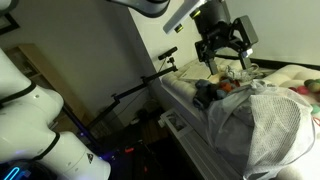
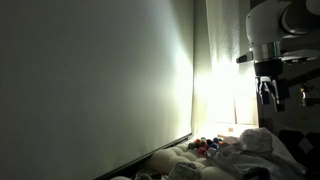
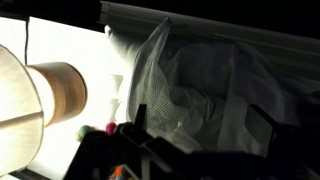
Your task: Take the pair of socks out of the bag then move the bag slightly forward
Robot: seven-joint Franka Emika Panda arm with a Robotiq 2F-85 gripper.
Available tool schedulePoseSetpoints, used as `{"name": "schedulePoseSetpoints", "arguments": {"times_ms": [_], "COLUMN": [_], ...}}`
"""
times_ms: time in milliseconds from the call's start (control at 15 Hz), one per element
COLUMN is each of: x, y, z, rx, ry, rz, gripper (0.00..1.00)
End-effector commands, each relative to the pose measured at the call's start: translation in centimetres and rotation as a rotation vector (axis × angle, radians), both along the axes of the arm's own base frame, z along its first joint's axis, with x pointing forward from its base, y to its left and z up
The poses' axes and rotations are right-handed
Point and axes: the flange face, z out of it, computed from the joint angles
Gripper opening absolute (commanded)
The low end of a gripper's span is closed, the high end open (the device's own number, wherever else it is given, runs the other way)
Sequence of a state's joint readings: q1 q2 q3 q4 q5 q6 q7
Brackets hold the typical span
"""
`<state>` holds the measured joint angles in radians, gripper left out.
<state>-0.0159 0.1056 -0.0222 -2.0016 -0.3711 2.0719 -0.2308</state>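
Observation:
The bag point(image 1: 268, 122) is a large white-grey mesh sack slumped on the bed, filling the lower right of an exterior view. It also fills the middle of the wrist view point(image 3: 195, 85). A small dark blue-grey bundle, the pair of socks point(image 1: 205, 95), lies at the bag's left end, next to a red-orange item point(image 1: 229, 85). I cannot tell whether the socks are inside the mesh. My gripper point(image 1: 222, 52) hangs open and empty above this spot, apart from the bag. It also shows high at the right in an exterior view point(image 2: 270, 92).
The bed's white frame edge point(image 1: 185, 125) runs along the front. Cream cloths and pillows point(image 1: 295, 75) lie behind the bag. A lamp with a tan shade point(image 3: 58, 92) stands at the left of the wrist view. A dark wall point(image 2: 90, 80) fills most of an exterior view.

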Motion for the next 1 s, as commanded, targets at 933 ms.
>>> {"name": "schedulePoseSetpoints", "arguments": {"times_ms": [933], "x": [5.0], "y": [-4.6], "z": [-10.8], "rx": [-0.011], "ry": [-0.030], "rz": [-0.167], "gripper": [1.00]}}
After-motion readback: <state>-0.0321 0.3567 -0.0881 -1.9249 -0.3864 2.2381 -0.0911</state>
